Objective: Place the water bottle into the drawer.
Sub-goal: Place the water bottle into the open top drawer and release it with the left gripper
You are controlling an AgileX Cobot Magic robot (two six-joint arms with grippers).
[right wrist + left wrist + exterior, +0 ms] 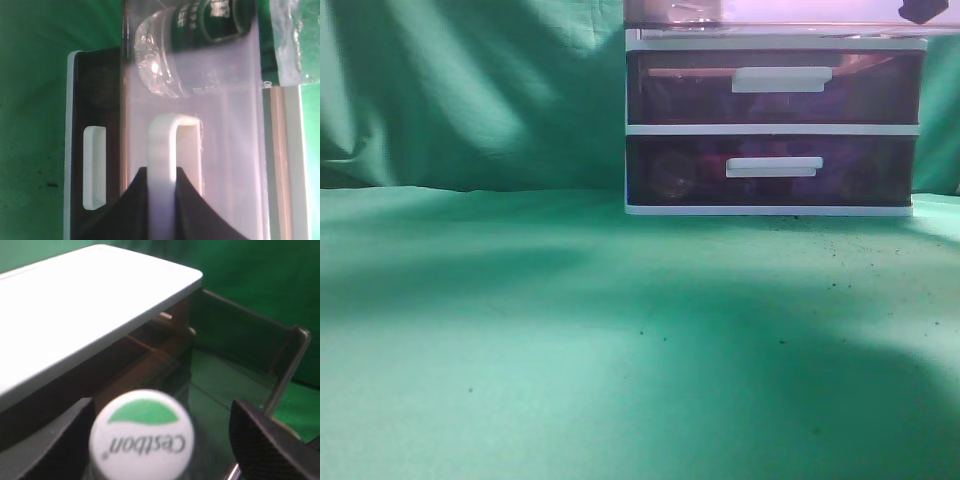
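Pincers: left pincer (pixel 160 440) open around the bottle's cap; right pincer (pixel 161 200) closed on the drawer's handle (pixel 165 150)
Bottle: upright, standing in the pulled-out drawer (pixel 280 365), base seen through the drawer front in the right wrist view
Handling: likely light, thin-walled plastic, smooth and slippery; neck below the cap is the stiffest hold
Surface: green cloth tabletop (pixel 570 350), a few dark specks
Room: green drape behind; two darker drawers (pixel 775 130) shut below

green-clothed table (pixel 520 350) carries the white-framed drawer unit (pixel 775 128).
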